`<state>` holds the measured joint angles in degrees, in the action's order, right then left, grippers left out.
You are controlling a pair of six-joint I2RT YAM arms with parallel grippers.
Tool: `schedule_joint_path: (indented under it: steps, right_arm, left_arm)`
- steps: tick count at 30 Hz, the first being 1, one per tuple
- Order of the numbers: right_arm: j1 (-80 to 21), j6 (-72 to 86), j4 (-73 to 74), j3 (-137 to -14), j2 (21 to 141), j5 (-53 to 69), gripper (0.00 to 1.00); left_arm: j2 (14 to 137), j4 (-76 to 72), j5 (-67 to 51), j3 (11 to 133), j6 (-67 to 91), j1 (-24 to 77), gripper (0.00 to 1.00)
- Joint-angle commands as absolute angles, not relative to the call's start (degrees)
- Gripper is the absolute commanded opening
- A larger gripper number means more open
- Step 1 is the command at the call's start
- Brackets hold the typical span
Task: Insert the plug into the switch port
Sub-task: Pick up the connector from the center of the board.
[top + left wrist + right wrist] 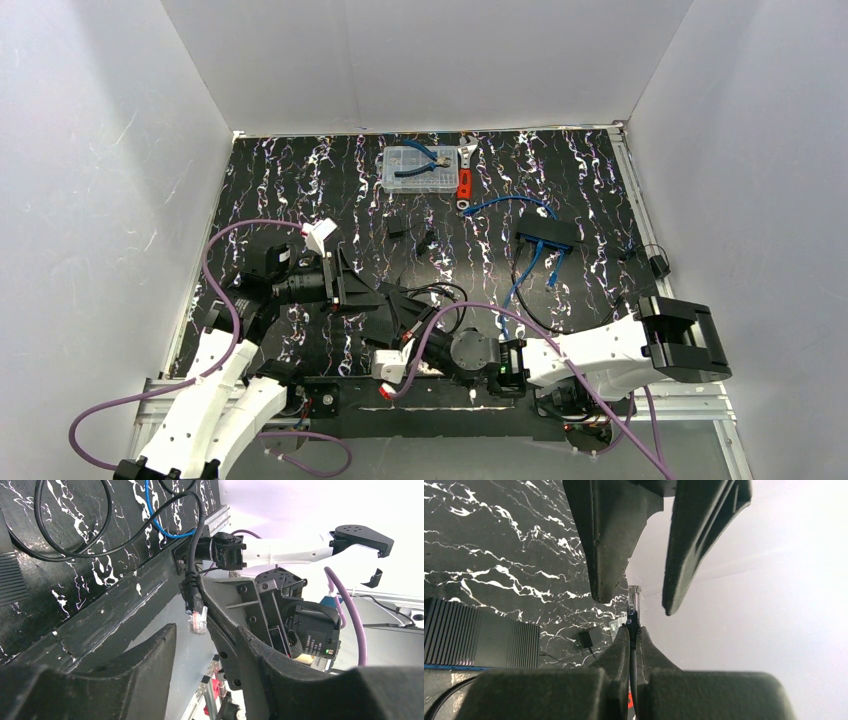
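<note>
Right wrist: clear plug (633,597) between tight right fingers (618,652), matte left fingers (609,540) wide

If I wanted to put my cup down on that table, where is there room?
Bare: the back left of the mat, left of the parts box, and the back right corner behind the switch. Crowded: the near middle, where the left gripper and right gripper meet at the plug, and the blue cables by the switch.

White arm shells (215,385), black joints, matte-black pincers (205,645), looping purple cables (208,262), small dark screws.
</note>
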<state>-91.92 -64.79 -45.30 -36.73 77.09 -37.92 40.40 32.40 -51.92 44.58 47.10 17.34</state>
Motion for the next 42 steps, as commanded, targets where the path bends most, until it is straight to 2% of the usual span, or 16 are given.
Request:
schedule_joint_path:
  steps: [1, 7, 12, 14, 17, 21, 22, 24, 26, 30, 35, 42]
  right_arm:
    - [-92.83, -67.97, -53.88, -36.44, 77.76, -39.75, 0.01]
    - [-93.52, -68.84, -55.58, -35.98, 78.17, -39.73, 0.01]
    - [-93.84, -69.43, -56.61, -35.51, 78.58, -39.84, 0.01]
    - [-93.90, -69.55, -57.10, -35.38, 78.74, -39.98, 0.01]
    - [-94.07, -69.82, -57.63, -35.29, 79.03, -40.11, 0.01]
    - [-94.22, -70.44, -59.45, -35.08, 79.51, -40.66, 0.01]
    - [-94.22, -70.46, -59.96, -34.97, 79.52, -40.74, 0.05]
    - [-94.22, -69.94, -60.26, -34.62, 79.32, -40.72, 0.22]
    - [-94.22, -68.90, -60.24, -34.07, 78.73, -40.35, 0.35]
    - [-94.22, -64.79, -56.75, -33.60, 76.57, -39.95, 0.50]
    - [-94.22, -54.19, -42.18, -34.06, 69.77, -37.80, 0.58]
    - [-93.42, -39.99, -21.68, -35.85, 57.77, -30.59, 0.61]
  left_arm:
    - [40.30, 31.71, -53.59, 44.20, 47.47, 16.97, 0.42]
    - [40.35, 31.19, -53.57, 44.18, 47.82, 16.99, 0.33]
    - [40.65, 30.64, -53.91, 44.19, 48.09, 17.01, 0.22]
    - [40.73, 30.35, -54.07, 44.14, 48.16, 17.04, 0.16]
    - [41.00, 29.95, -54.36, 44.14, 48.24, 17.00, 0.01]
    - [41.21, 29.60, -54.58, 44.07, 48.15, 16.98, 0.00]
    - [41.21, 29.54, -54.59, 44.02, 48.10, 16.99, 0.00]
    - [41.29, 29.49, -54.59, 44.01, 47.95, 16.97, 0.00]
    - [41.30, 29.43, -54.52, 43.98, 47.70, 16.99, 0.00]
    - [41.48, 29.00, -54.70, 43.66, 47.27, 17.00, 0.00]
    - [41.09, 28.64, -54.96, 43.67, 46.42, 17.00, 0.00]
    - [41.63, 29.25, -57.11, 43.28, 42.42, 16.97, 0.00]
